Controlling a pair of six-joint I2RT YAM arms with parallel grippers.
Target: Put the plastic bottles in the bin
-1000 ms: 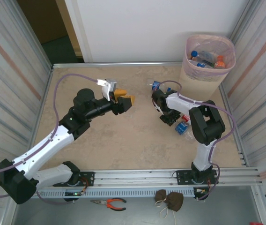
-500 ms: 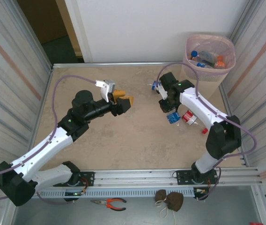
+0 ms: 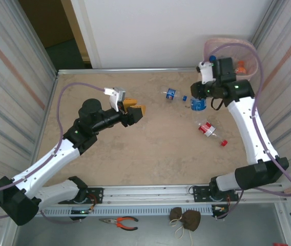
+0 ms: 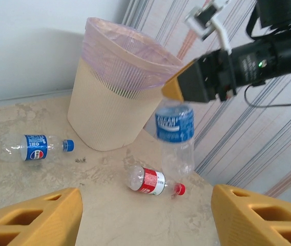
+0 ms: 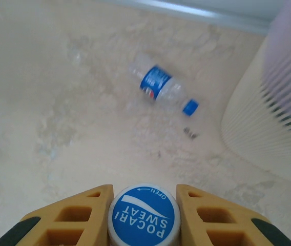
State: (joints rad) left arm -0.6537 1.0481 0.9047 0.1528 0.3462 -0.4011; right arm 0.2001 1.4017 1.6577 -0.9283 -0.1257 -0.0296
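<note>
Bottom centre of the right wrist view, the blue cap [image 5: 144, 216] of the bottle [image 5: 144, 228] reads "POCARI SWEAT" and "OPEN" — upside down. Other labels [image 4: 174, 123] are too blurred to read.

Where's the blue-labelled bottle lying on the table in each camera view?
Top external: blue-labelled bottle upper middle, on the table.
Left wrist: bottle at far left.
Right wrist: bottle upper middle.
Shared landmark: the bin, just beyond its cap end.
</note>
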